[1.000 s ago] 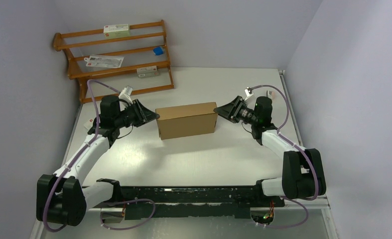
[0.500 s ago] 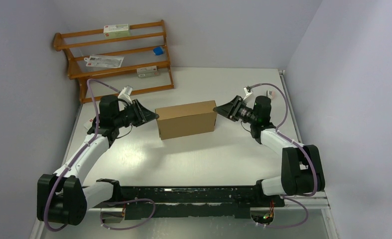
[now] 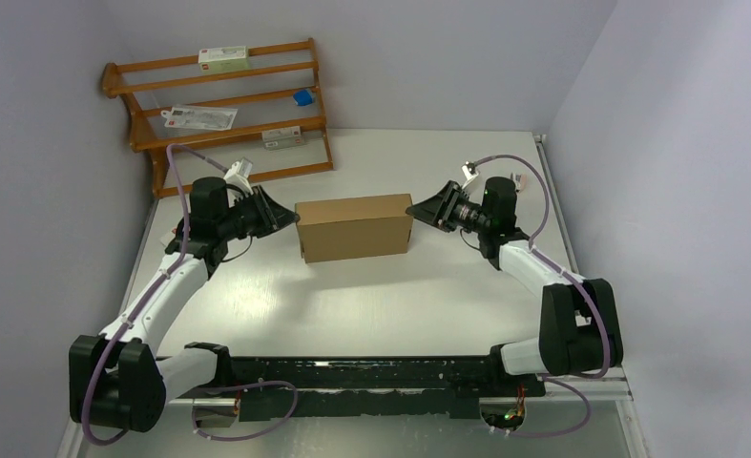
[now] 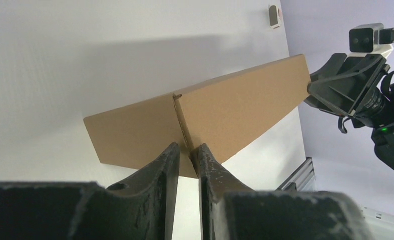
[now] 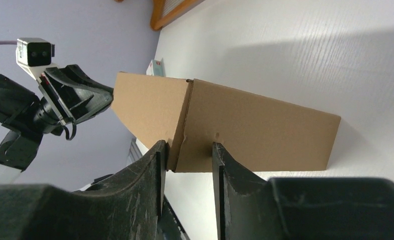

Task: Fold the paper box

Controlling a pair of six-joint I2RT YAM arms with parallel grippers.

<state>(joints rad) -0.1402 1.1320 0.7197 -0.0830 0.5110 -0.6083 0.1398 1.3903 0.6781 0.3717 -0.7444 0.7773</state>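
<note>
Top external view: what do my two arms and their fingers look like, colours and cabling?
The left arm and right arm have white links and bulky black joints, with a loose purple cable along each. The left gripper and right gripper are black wedges, each carrying a small white camera. Fingers are matte black and rough-textured.

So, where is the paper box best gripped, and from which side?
Probably at a short end, on the upright corner edge, coming in level from the side. The paper box is closed and its long faces look too wide for the fingers; the left gripper sits at such a corner.
</note>
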